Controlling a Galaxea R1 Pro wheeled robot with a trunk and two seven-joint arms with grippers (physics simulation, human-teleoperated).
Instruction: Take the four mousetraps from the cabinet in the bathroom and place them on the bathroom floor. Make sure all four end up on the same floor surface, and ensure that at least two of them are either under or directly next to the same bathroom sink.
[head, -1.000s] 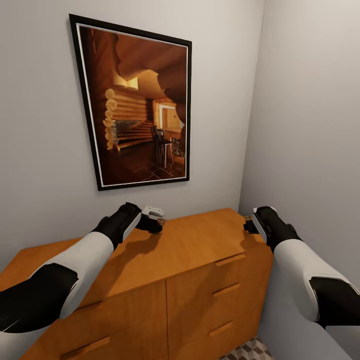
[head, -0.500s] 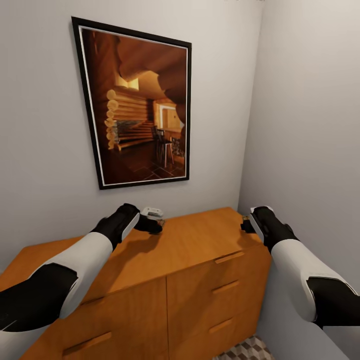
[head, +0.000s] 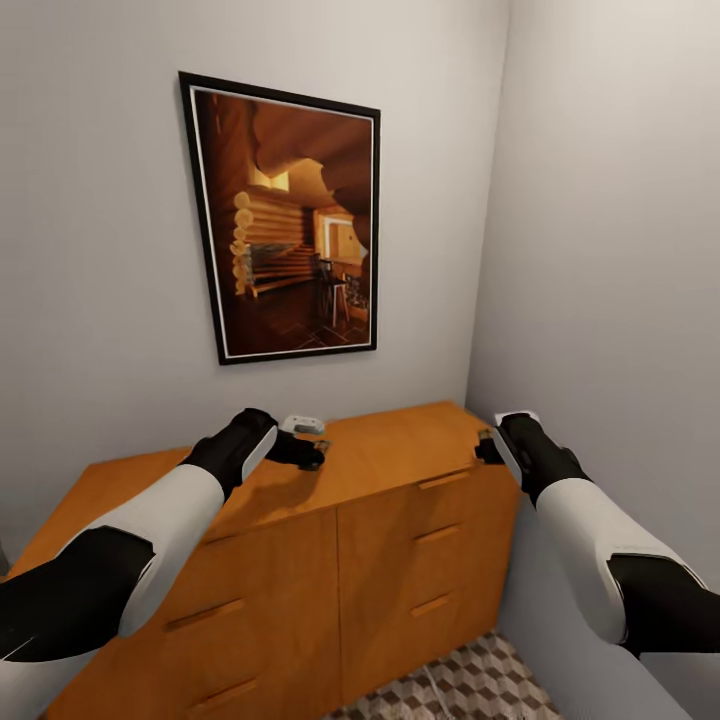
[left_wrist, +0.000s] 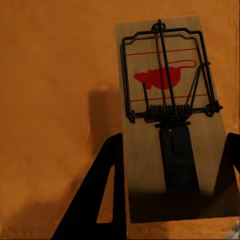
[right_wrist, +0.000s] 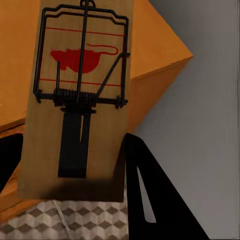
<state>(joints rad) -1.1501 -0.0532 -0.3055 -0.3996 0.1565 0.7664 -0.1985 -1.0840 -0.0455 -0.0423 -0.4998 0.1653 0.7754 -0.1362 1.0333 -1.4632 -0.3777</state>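
Observation:
My left gripper (head: 312, 452) hovers over the top of the orange-brown cabinet (head: 400, 455), shut on a mousetrap (left_wrist: 170, 115). That trap is a pale wooden slab with a black wire spring and a red mouse print. It sits between the black fingers (left_wrist: 100, 200). My right gripper (head: 485, 445) is at the cabinet's right front corner, shut on a second mousetrap (right_wrist: 80, 100) of the same look. Below that trap, the right wrist view shows the cabinet corner (right_wrist: 155, 50) and the cube-patterned bathroom floor (right_wrist: 60, 220).
A framed picture of a log cabin (head: 290, 220) hangs on the grey wall above the cabinet. A second grey wall (head: 600, 250) closes in on the right, next to the cabinet's end. Patterned floor tiles (head: 460, 680) show in front of the drawers.
The whole head view has shifted as the camera drew back, so more drawer fronts and floor tiles show. Both grippers stay shut on their traps, the right one now by the cabinet's corner.

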